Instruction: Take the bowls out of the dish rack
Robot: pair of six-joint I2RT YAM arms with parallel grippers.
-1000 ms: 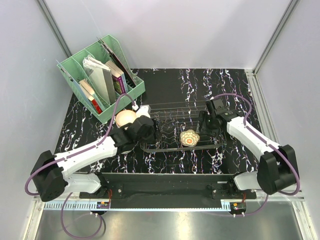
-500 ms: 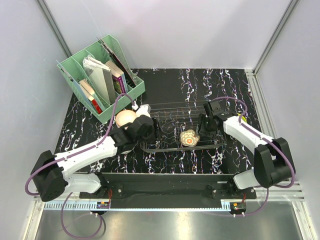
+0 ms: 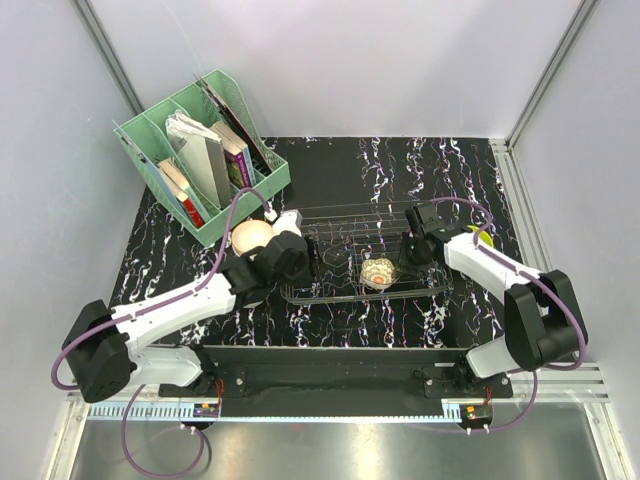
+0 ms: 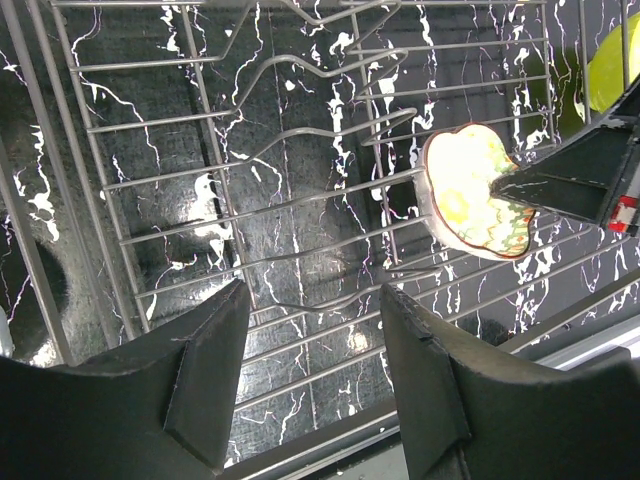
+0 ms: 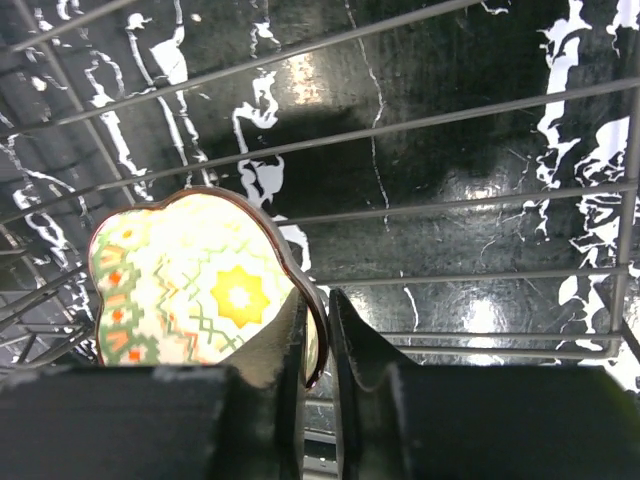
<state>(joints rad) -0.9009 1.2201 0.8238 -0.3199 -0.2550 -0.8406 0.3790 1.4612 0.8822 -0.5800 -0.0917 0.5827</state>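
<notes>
The wire dish rack [image 3: 345, 212] lies mid-table. Inside it a patterned, scallop-edged bowl [image 3: 378, 272] stands tilted on its edge. My right gripper [image 3: 400, 262] is shut on that bowl's rim: in the right wrist view its dark rim runs between the two closed fingers [image 5: 317, 340], with the yellow star pattern of the bowl [image 5: 200, 290] to their left. My left gripper [image 3: 310, 262] hovers over the rack's left end, open, with only rack wires [image 4: 250, 210] between its fingers [image 4: 315, 380]. A tan bowl [image 3: 250, 236] sits upright outside the rack on the left. A yellow-green bowl [image 3: 481, 237] peeks out behind the right arm.
A mint-green file organiser [image 3: 200, 155] with books stands at the back left. The black marbled table [image 3: 340, 160] extends behind the rack. The right arm's finger [image 4: 570, 180] reaches in from the right in the left wrist view, touching the patterned bowl [image 4: 475, 190].
The right gripper has closed onto the patterned bowl's rim, and the bowl has tipped more upright. The right arm has shifted slightly, uncovering the yellow-green bowl. The left arm has not moved.
</notes>
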